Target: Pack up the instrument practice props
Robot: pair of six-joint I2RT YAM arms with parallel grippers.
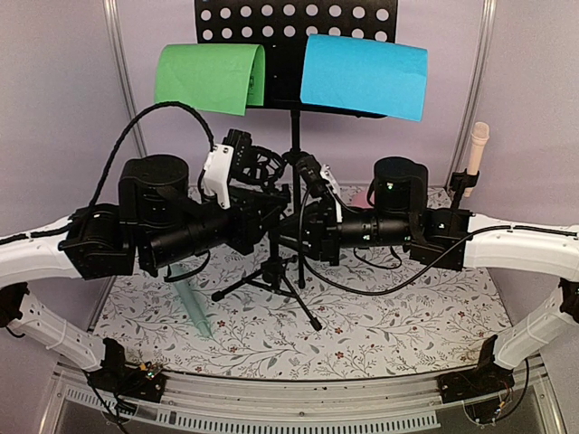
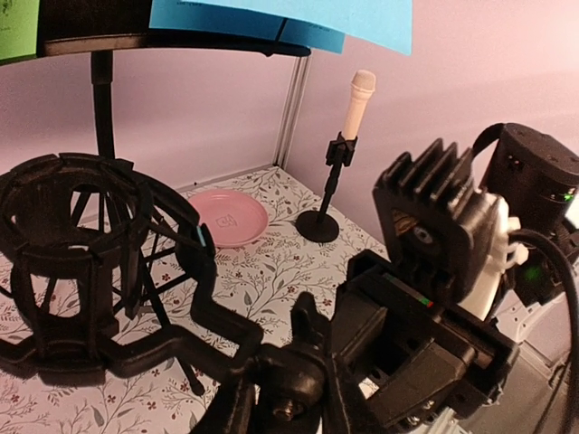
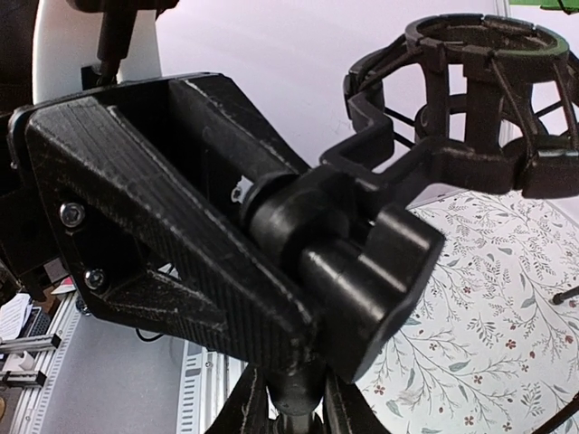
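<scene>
Presently | step, judged: folding the empty support (image 2: 72, 262) | my left fingers (image 2: 228, 409) clamp its joint, right fingers (image 3: 249, 407) its post | next: tilt joint down, post held steady.

Left arm (image 1: 167, 231) and right arm (image 1: 403, 221): white links (image 1: 50, 330) next to the bases (image 1: 127, 375), black cylindrical motors (image 1: 154, 194) farther from the bases, black cables (image 1: 136, 122), white wrist plates (image 1: 217, 172), ribbed black fingers (image 3: 163, 208) with silver screws (image 3: 71, 214), green lights (image 1: 387, 187)
</scene>
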